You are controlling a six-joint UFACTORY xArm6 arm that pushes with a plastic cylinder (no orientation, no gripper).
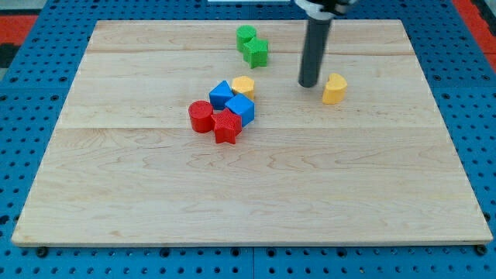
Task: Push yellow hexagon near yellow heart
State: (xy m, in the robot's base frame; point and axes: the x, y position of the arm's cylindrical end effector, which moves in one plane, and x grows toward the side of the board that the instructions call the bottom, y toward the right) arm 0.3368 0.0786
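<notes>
1. Wooden board (pixel 256 201): pale planks, resting on a blue perforated base (pixel 31 93) that shows on all sides.
2. Rod: dark, upright, entering from the view's top. My tip (pixel 309 84) sits on the board just to the view's left of the yellow heart (pixel 334 89), with a narrow gap between them. It has no jaws and holds nothing; it touches no block.
3. Yellow hexagon (pixel 243 85): left of my tip, well apart from the yellow heart. It lies at the top of a cluster, touching or nearly touching the blue blocks.
4. Cluster: two blue blocks (pixel 222 94) (pixel 240 108), a red cylinder (pixel 201 116) and a red star-like block (pixel 227 126), packed together near the board's centre-left.
5. Two green blocks (pixel 246 35) (pixel 256 51): side by side near the view's top; one is a cylinder, the other star-shaped.
</notes>
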